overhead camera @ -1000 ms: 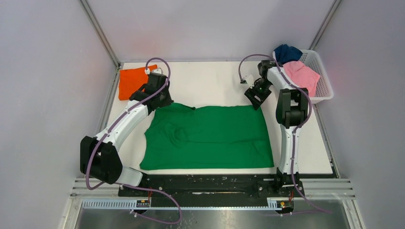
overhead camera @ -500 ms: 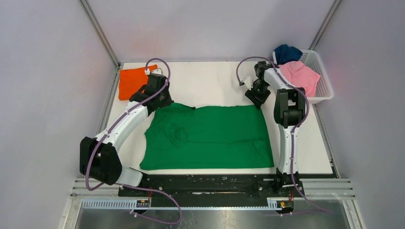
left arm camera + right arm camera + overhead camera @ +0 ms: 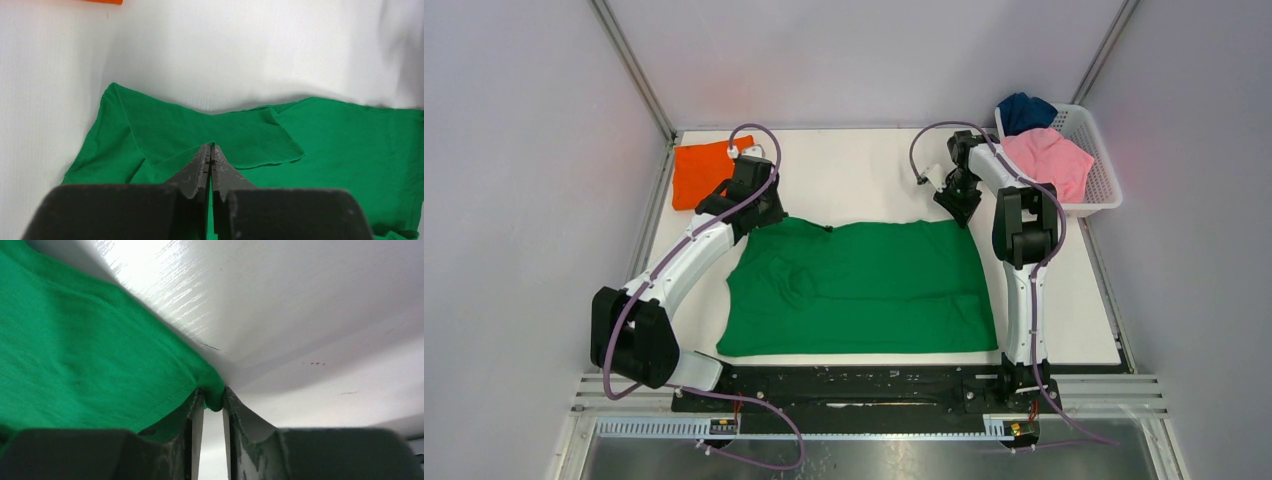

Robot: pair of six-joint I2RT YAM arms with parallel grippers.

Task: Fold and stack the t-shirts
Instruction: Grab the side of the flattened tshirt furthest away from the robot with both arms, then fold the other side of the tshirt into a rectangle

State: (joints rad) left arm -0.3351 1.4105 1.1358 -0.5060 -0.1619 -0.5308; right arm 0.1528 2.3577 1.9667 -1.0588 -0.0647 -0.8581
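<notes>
- My left tool [image 3: 210, 146] is clenched. Its tips meet on a raised ridge of the green t-shirt [image 3: 864, 285] at the shirt's far-left corner, so I judge it is pinching that cloth.
- My right tool [image 3: 212, 397] is clamped on the far-right corner of the same shirt, and a nub of green cloth shows between its narrow jaws.
- The green shirt lies spread across the middle of the table [image 3: 864, 160] in a rough rectangle. Its near edge runs close to my arm bases, and there are some wrinkles and a tucked-in flap on its left half.
- I judge that this shirt's fold is only getting under way. With both far corners gripped, they probably need to be carried over towards the near edge.
- The orange t-shirt [image 3: 696, 172] is done. It sits as a folded square at the far-left corner of the table, apart from the green one, with nothing stacked on it.
- The pink t-shirt [image 3: 1054, 160] and the navy t-shirt [image 3: 1025, 108] are bunched in the white basket [image 3: 1106, 192] at the far right and are not yet folded.
- By my reckoning one shirt is finished, one is in hand and two are waiting, and the stack is not yet started.
- Count: four t-shirts, one each of green, orange, pink and navy, plus one basket and two tools.
</notes>
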